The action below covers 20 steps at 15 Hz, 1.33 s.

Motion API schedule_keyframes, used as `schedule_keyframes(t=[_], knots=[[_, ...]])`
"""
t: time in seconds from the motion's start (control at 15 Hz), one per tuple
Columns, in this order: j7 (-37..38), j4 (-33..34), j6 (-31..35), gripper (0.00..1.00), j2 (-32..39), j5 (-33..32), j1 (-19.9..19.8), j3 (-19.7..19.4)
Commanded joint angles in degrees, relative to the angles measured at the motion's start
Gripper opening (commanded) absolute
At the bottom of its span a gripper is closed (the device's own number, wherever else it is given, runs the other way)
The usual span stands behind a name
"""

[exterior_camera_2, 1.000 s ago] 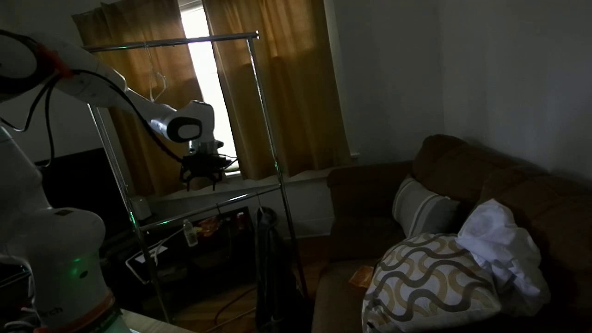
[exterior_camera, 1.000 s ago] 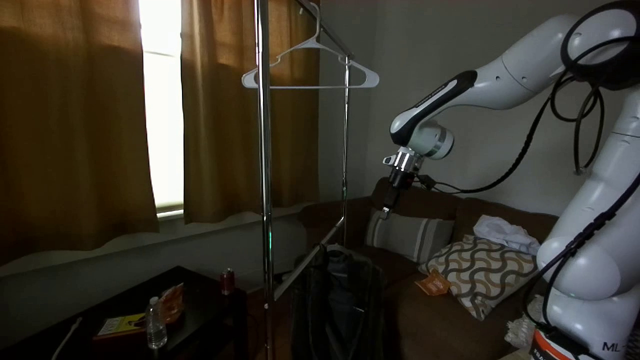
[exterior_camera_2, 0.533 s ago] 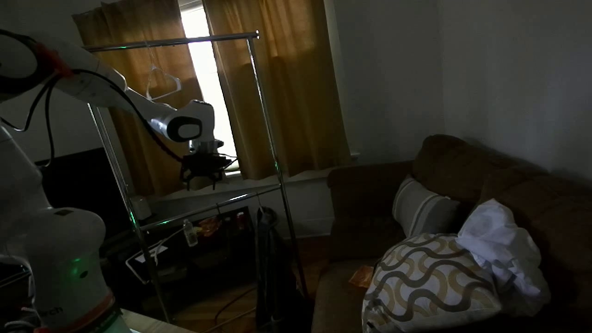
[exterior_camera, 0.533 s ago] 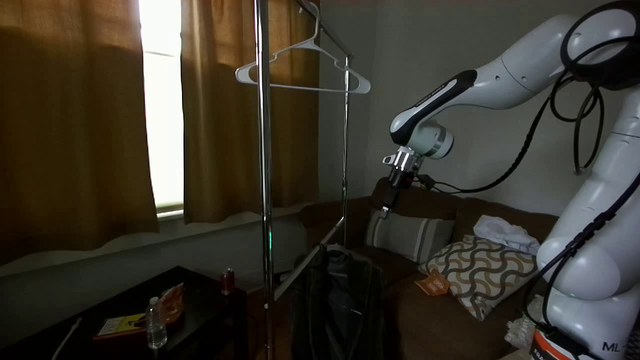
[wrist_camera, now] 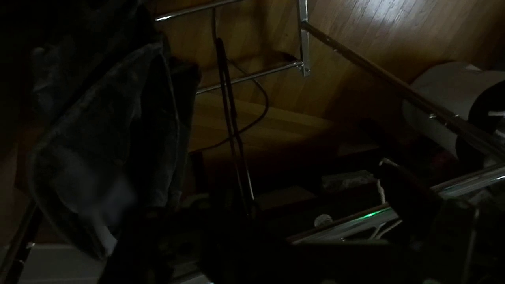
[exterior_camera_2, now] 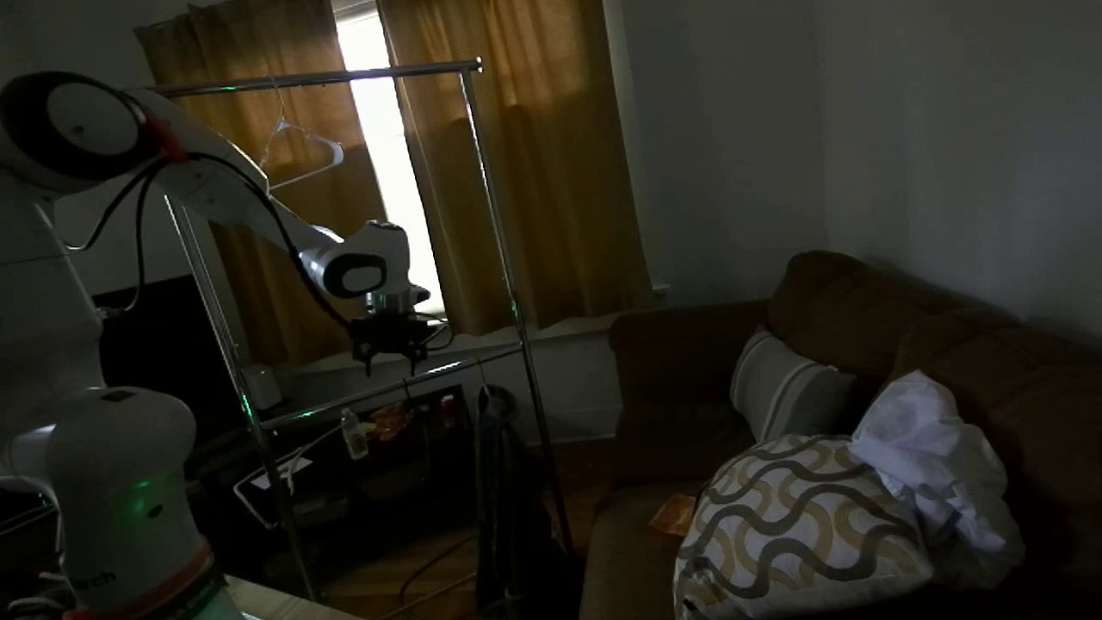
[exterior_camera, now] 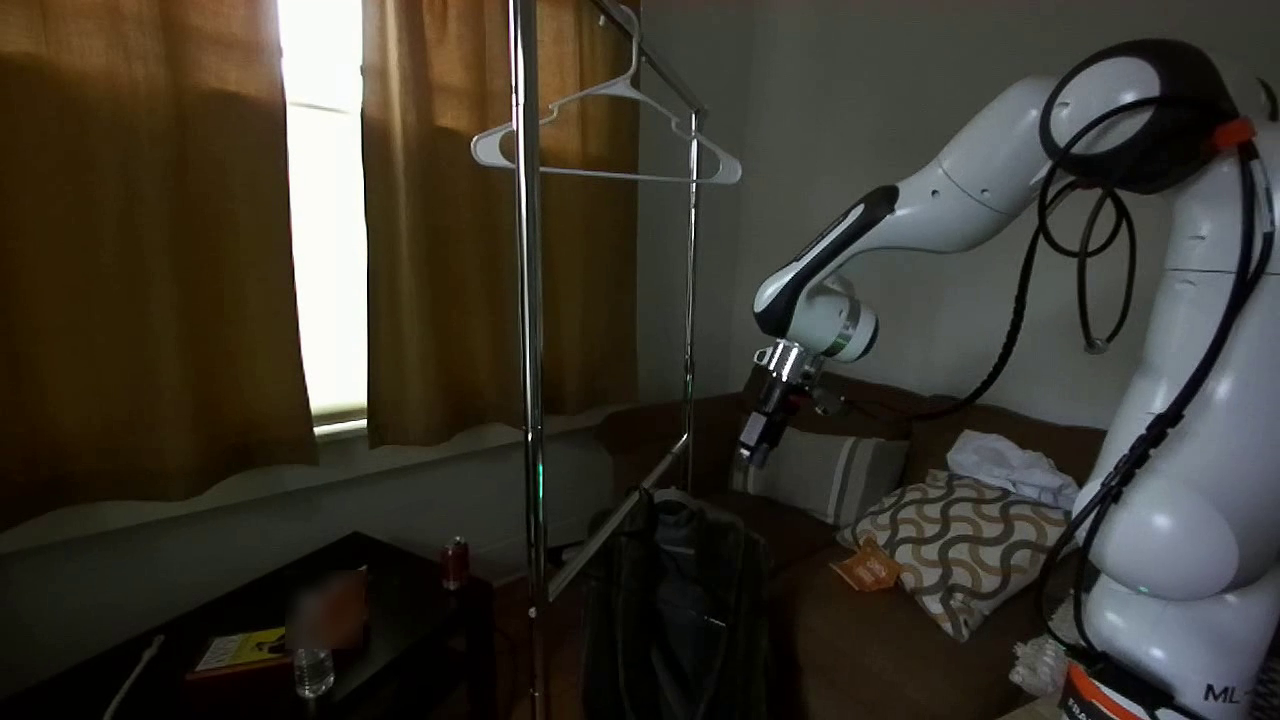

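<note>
My gripper (exterior_camera_2: 391, 362) points down, its two dark fingers apart with nothing visible between them. It also shows side-on in an exterior view (exterior_camera: 754, 452) and very dark in the wrist view (wrist_camera: 315, 197). It hangs near a chrome clothes rack (exterior_camera: 530, 330), above the height of the rack's lower bar (exterior_camera_2: 448, 368). A white plastic hanger (exterior_camera: 610, 88) hangs from the top bar, above and away from the gripper; it also shows there (exterior_camera_2: 336, 155). A dark jacket (exterior_camera: 690, 600) hangs on the lower bar and shows at the left of the wrist view (wrist_camera: 106, 118).
A brown sofa (exterior_camera_2: 689, 344) holds a striped pillow (exterior_camera: 810, 470), a patterned pillow (exterior_camera_2: 801, 517), a white cloth (exterior_camera_2: 938, 465) and an orange packet (exterior_camera: 867, 566). A dark low table (exterior_camera: 400, 560) bears a bottle (exterior_camera_2: 354, 435) and red can (exterior_camera: 455, 563). Curtains (exterior_camera: 150, 250) hang behind.
The arm has lowered and the gripper has moved down, slightly nearer the rack. The hanger has swung and turned on the top bar. The gripper's fingers stay apart.
</note>
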Motion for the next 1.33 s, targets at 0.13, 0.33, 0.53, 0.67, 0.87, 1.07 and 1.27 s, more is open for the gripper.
schedule_keyframes(t=[0.13, 0.33, 0.53, 0.67, 0.87, 1.07, 1.27], knots=[[-0.92, 3.36, 13.81, 1.0, 11.51, 9.97, -1.1, 5.94], [-2.96, 6.77, 17.48, 1.0, 16.78, 15.73, -2.67, 9.86], [-4.17, 10.79, 19.78, 1.0, 22.01, 18.45, -4.2, 13.07], [-1.61, 8.81, 19.03, 1.0, 19.54, 15.47, -4.33, 13.13], [-1.86, 10.59, 19.35, 1.0, 21.72, 15.75, -4.85, 13.7], [1.89, 12.04, 18.11, 1.0, 24.11, 11.9, -4.29, 12.14], [4.03, 14.02, 17.76, 1.0, 27.08, 7.56, -5.06, 13.0]])
